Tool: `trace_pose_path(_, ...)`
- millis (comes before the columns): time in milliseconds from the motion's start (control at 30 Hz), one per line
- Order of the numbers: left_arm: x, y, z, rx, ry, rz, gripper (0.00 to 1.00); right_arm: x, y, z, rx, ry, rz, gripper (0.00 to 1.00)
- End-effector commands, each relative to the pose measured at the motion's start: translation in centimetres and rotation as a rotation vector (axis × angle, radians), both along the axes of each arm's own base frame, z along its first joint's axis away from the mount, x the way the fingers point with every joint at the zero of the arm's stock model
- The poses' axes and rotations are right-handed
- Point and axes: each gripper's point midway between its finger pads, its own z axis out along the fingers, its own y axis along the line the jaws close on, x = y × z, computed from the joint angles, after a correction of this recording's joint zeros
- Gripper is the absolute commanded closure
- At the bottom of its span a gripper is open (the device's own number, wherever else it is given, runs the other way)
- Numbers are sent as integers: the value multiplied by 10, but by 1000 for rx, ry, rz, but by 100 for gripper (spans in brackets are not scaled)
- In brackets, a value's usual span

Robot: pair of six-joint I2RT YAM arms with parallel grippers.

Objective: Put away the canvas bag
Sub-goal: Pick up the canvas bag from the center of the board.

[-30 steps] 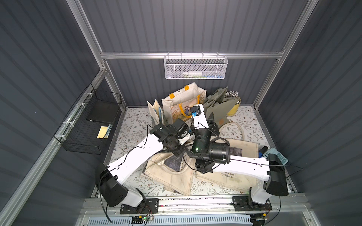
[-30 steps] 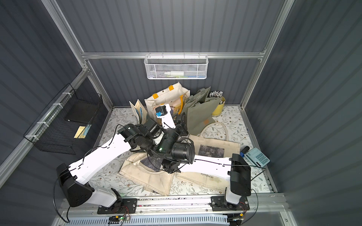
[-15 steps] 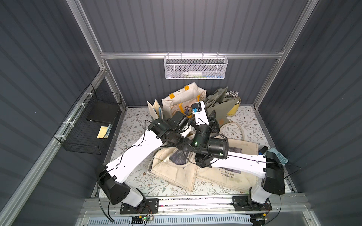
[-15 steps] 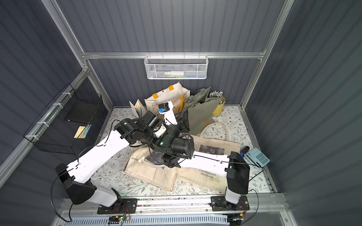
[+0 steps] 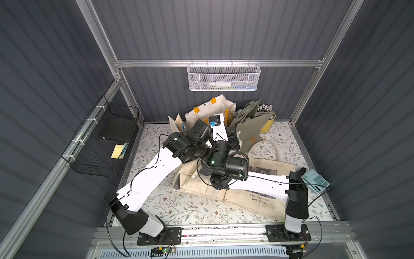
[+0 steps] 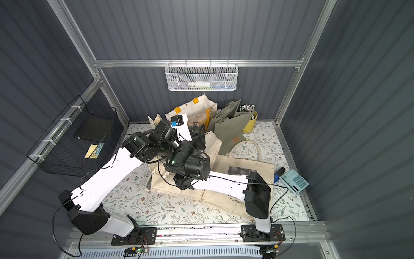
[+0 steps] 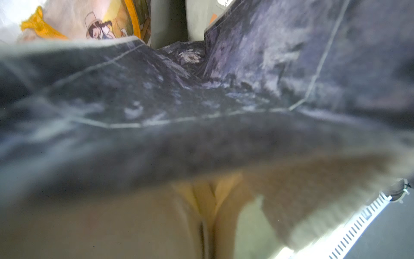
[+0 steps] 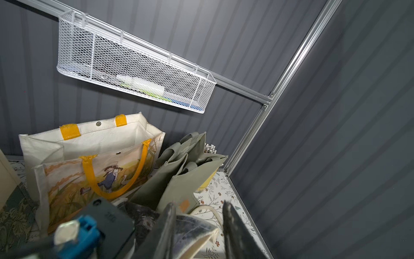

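The canvas bag (image 5: 197, 186) (image 6: 170, 183) is beige with a dark painted print. It lies crumpled on the floral floor beneath both crossed arms, its far edge raised (image 6: 212, 143). In the left wrist view its print (image 7: 201, 89) fills the frame, and my left gripper (image 7: 207, 215) is shut on a pinch of its beige cloth. My right gripper (image 8: 198, 208) stands open with nothing between its fingers, a folded edge of the bag (image 8: 197, 233) below and beyond them. Both grippers are hidden under the wrists in the top views.
A second flat tote (image 5: 259, 201) with printed lettering lies under the right arm. At the back stand an open tote with yellow handles (image 5: 208, 109) (image 8: 89, 157), olive bags (image 5: 248, 125) and a yellow cup (image 5: 267, 123). There is a white mesh basket (image 5: 224, 76) on the back wall, a black wire basket (image 5: 103, 143) on the left wall, and a calculator (image 5: 314, 180) at the right.
The left wrist has moved toward the back totes, dragging the canvas bag that way and raising its far edge. The left gripper has stayed shut on the cloth.
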Motion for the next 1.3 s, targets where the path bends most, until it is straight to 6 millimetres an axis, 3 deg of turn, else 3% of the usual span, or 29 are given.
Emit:
trace_pose_path(0,10,-19,23,-60,-75,-27,100,2,-17,-28,237,92,-49,60)
trace_pose_path(167,14,-23,25,-66,-69,-14,100,0,-17,-20,282,68,-44,54)
trace_pose_path(367,16,-24,27,-46,-35,-2,100,-7,-12,-43,307,81,-40,49)
trace_pose_path(700,10,-22,9,-6,15,-25,100,-17,-6,-67,310,80,-26,46)
trace_pose_path(933,16,10,6,10,-32,57,100,-14,-12,-56,329,69,-32,48)
trace_pose_path(1267,19,7,-15,12,-15,41,100,-9,-7,-61,155,129,-29,48)
